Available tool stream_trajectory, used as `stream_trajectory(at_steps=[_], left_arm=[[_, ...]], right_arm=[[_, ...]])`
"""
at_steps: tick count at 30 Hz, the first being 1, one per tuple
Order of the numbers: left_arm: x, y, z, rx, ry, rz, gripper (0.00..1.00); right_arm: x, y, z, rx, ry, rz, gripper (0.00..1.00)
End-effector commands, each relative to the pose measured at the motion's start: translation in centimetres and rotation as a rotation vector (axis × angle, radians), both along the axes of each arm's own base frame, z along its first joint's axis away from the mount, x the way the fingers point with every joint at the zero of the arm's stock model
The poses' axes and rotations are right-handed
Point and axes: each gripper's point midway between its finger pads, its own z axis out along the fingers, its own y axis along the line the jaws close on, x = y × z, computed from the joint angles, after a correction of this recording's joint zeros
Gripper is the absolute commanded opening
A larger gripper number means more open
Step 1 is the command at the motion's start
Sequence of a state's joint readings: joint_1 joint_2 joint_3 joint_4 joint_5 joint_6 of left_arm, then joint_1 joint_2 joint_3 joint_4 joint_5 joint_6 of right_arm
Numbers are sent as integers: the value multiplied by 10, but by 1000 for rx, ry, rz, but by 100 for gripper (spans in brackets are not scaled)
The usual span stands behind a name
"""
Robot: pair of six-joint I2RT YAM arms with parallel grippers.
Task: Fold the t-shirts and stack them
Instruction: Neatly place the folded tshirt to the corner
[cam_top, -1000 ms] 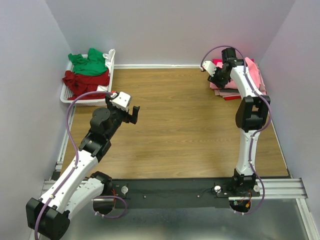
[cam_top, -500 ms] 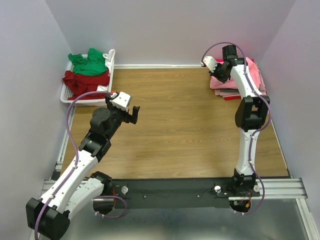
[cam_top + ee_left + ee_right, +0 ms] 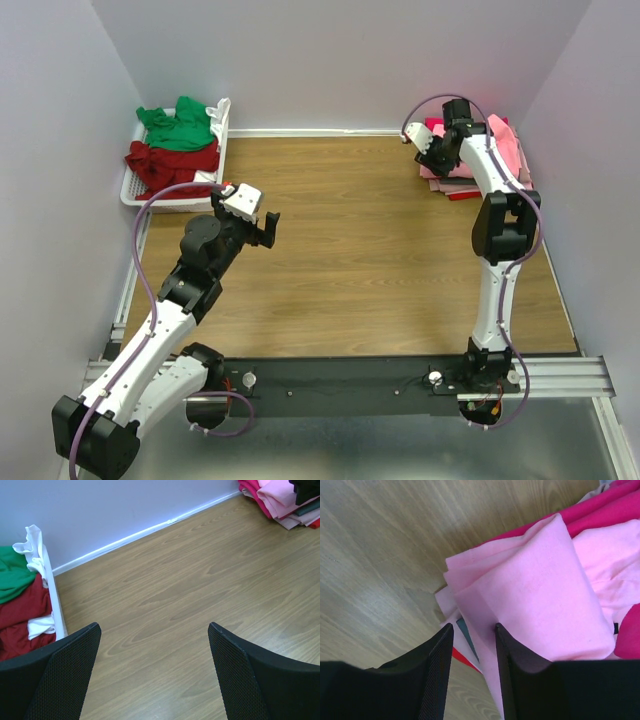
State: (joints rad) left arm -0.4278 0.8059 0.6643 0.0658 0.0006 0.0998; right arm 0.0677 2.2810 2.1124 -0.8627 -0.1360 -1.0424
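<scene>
A folded stack of t-shirts (image 3: 507, 152) lies at the far right of the table, with a light pink shirt (image 3: 535, 590) on top, a magenta one (image 3: 600, 505) behind it and grey (image 3: 465, 634) and red (image 3: 462, 660) edges under it. My right gripper (image 3: 432, 152) hangs at the stack's left edge, its jaws a little apart over the pink shirt's edge (image 3: 473, 626), and its right finger (image 3: 507, 650) touches the cloth. My left gripper (image 3: 262, 228) is wide open and empty above bare table (image 3: 154, 626). Green (image 3: 178, 128) and dark red (image 3: 170, 160) shirts lie crumpled in the basket.
The white slotted basket (image 3: 130, 190) stands at the far left corner; its rim (image 3: 50, 587) shows in the left wrist view, with white cloth hanging on it. Walls close the table at the back and on both sides. Wooden table top (image 3: 350, 230) lies between the arms.
My right gripper lifted a little off the stack's edge, then came back down to it. The left arm has not moved.
</scene>
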Motion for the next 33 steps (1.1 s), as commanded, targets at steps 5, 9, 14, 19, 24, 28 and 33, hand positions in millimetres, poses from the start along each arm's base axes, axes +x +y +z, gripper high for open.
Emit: stream_trajectory(at_steps=[5,9,14,19,24,28,33], left_arm=[[-2,-6,12,-24,-30,-28,95],[-2,-6,12,-24,-30,-28,95],[-2,-6,11,-22,-29,-30,95],[-2,-6,10,-21,-26,-30,95],[-2,-7,10,-22,-26,-33,95],[-2,-7,11,-23,-27,-33,95],[-2,-7,9,-23,-24,-33,95]], right_arm=[[12,-4,17,-11,-53,-15,45],[19,-7,17,-26,-68,-26,43],[18,-9,13,-39,-64,-32,41],[13,-5,15,-17,-61,-20,44],[4,-3,14,-11,-47,1,49],[5,-10,6,-54,-39,-9,49],[15,-12,9,-58,-70,-32,42]])
